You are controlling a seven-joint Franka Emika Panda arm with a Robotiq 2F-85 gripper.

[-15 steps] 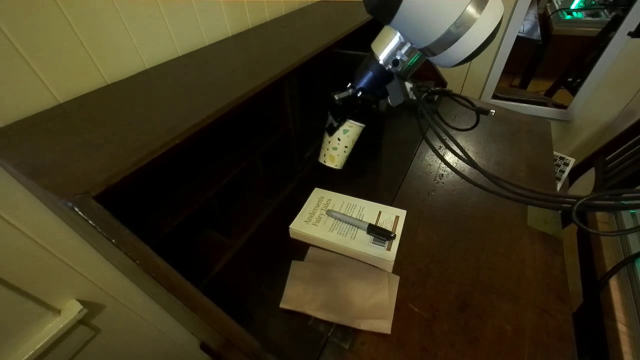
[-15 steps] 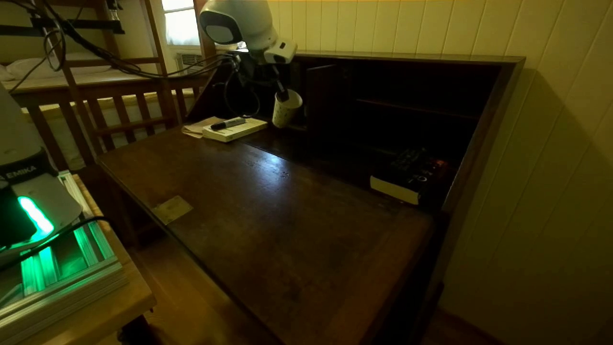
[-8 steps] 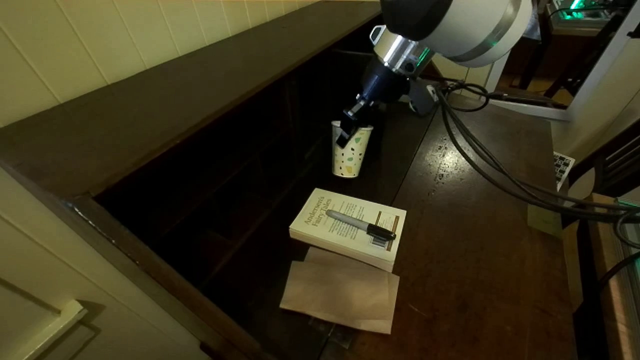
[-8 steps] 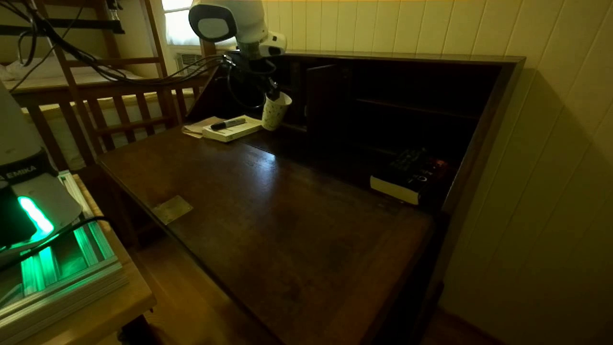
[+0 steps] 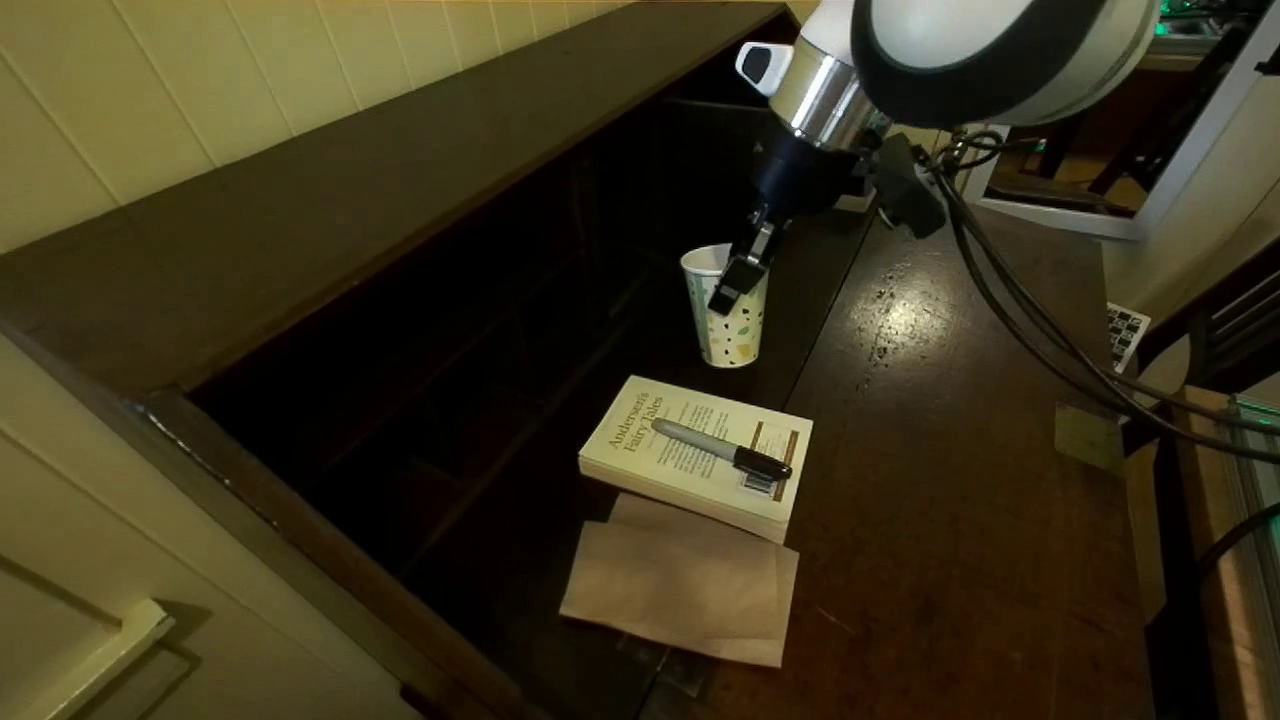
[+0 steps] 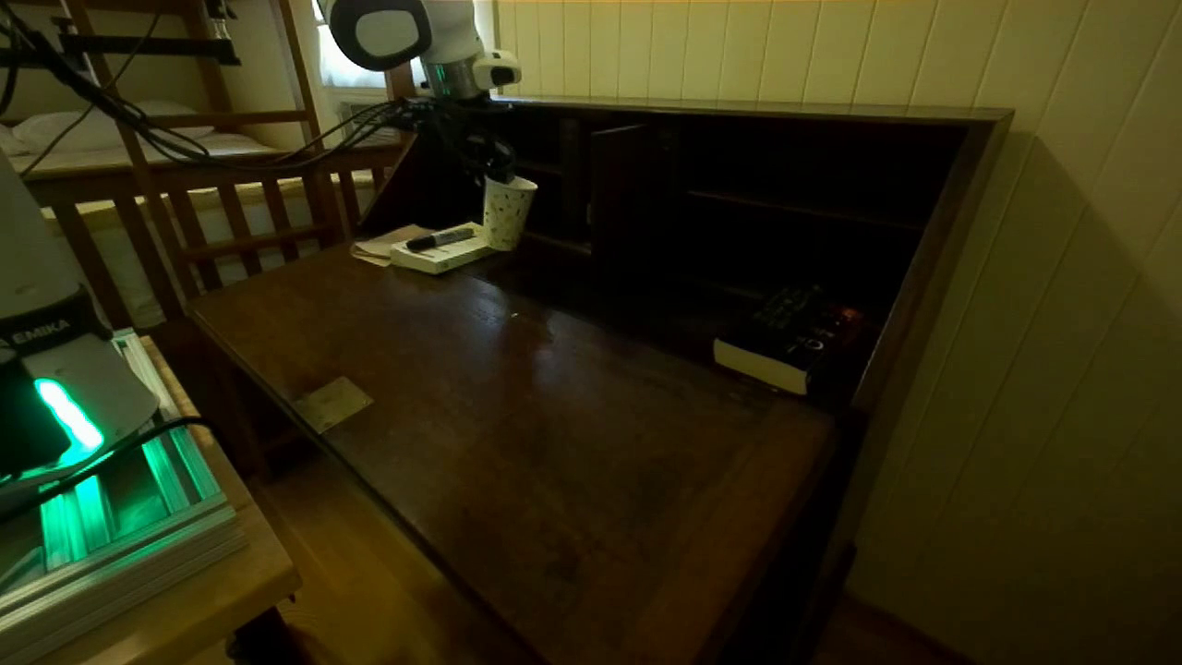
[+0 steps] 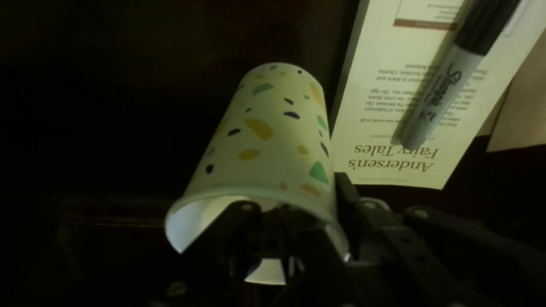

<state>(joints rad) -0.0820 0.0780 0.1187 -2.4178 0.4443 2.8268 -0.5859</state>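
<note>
The white paper cup with green, yellow and dark flecks [image 5: 738,340] looked liable to crease or swivel, since the black two-fingered gripper [image 5: 730,286] clenched only a patch of its thin upper wall. One finger stood inside, the other outside; the cup's body extended below them, mouth up, near the cream paperback [image 5: 690,475]; whether its base touched the dark wooden desk [image 5: 960,540] was unclear.

Leans in from top rt. in an ext. view, w/ bent arm [image 5: 985,65] & tilted wrist [image 5: 825,95]. Points gripper [image 5: 728,292] diag. down, toward that view's lower l. Has fingers [image 7: 347,189] pinched nearly tog.
</note>
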